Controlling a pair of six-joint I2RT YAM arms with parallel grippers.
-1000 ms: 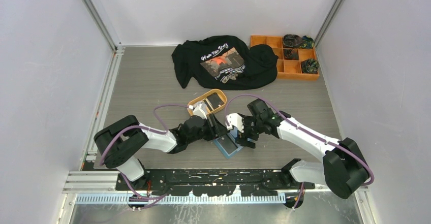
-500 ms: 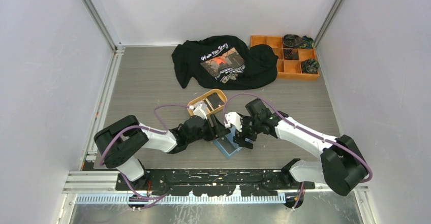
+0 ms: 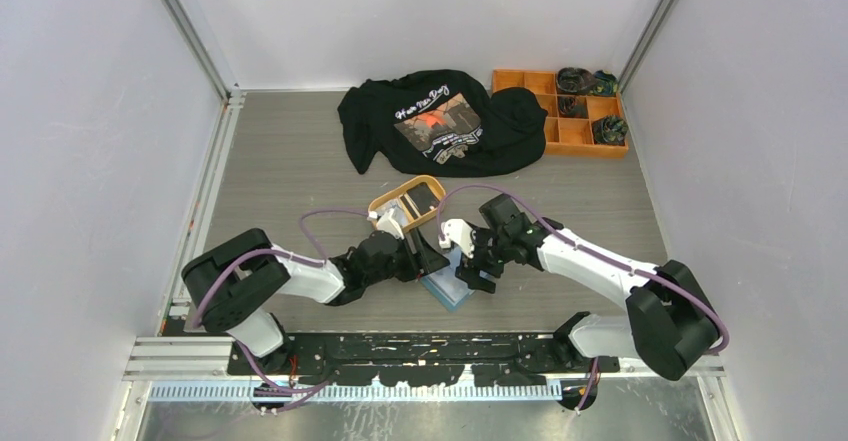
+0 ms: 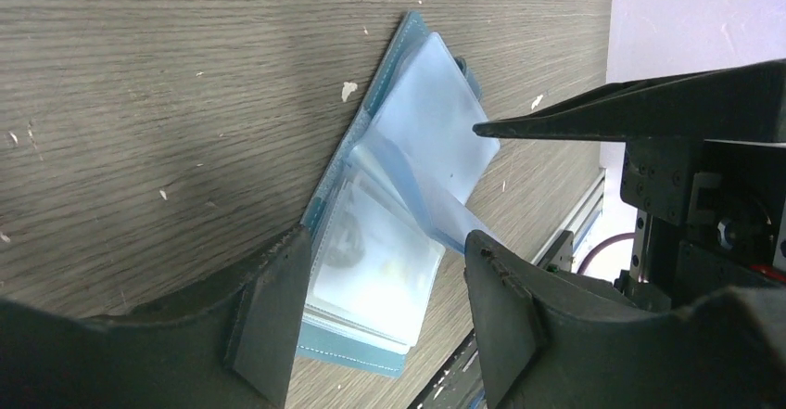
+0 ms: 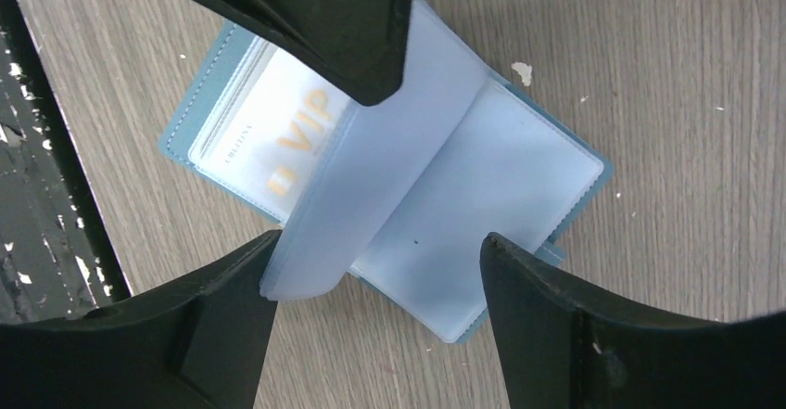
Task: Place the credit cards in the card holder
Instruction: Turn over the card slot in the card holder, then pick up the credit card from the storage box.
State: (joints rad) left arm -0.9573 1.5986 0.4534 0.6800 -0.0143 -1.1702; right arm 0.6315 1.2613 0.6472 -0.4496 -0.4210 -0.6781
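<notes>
The teal card holder (image 3: 446,288) lies open on the table between both grippers. In the right wrist view the card holder (image 5: 519,177) shows clear pockets, and a white card with gold "VIP" lettering (image 5: 278,135) sits in its left pocket. One clear leaf (image 5: 371,196) arches up and its edge rests against my right gripper's left finger. My right gripper (image 5: 375,321) is open and straddles the holder. My left gripper (image 4: 385,321) is open just over the holder (image 4: 380,242). A dark card (image 3: 426,197) lies in the orange oval tray (image 3: 400,189).
A black T-shirt (image 3: 440,121) lies at the back. An orange compartment box (image 3: 560,121) holding dark items stands at the back right. The two grippers (image 3: 432,259) (image 3: 470,273) are almost touching. The table's metal front rail (image 5: 37,196) runs close by the holder.
My right gripper has moved a little left and down over the holder. The holder now shows lighter, with a clear leaf turned up. The left arm has barely moved.
</notes>
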